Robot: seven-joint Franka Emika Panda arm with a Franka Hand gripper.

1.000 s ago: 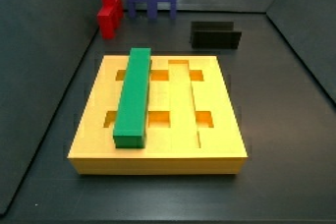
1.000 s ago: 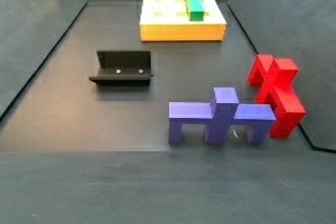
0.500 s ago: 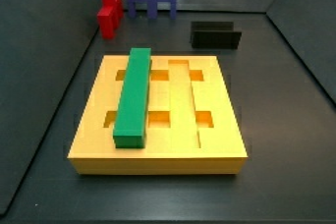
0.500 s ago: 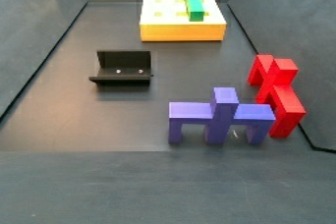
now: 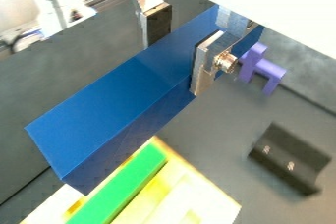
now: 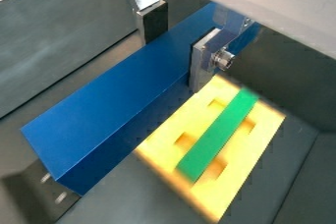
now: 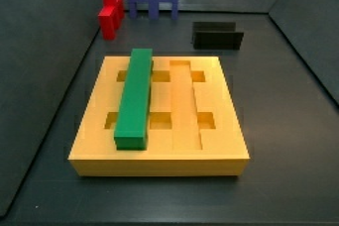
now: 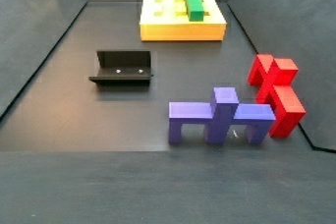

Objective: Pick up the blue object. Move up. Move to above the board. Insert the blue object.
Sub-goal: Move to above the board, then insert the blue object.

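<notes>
Laboratory test enclosure. Dark walls and floor are seen, with a fixture [image 8: 122, 68]; the gripper [image 5: 182, 39] is seen above the floor.

Fixture [image 8: 122, 68] stands alone on the dark floor. Purple cross-shaped piece [image 8: 218, 117] well apart from it, near the red piece [image 8: 277, 90]. Green bar [image 7: 134, 95] far from fixture.

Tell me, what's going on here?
A robot arm's tool is shut on a blue bar and holds it in the air above a yellow board. A green bar already lies in one of the board's grooves. The blue bar is not in the board yet.
</notes>
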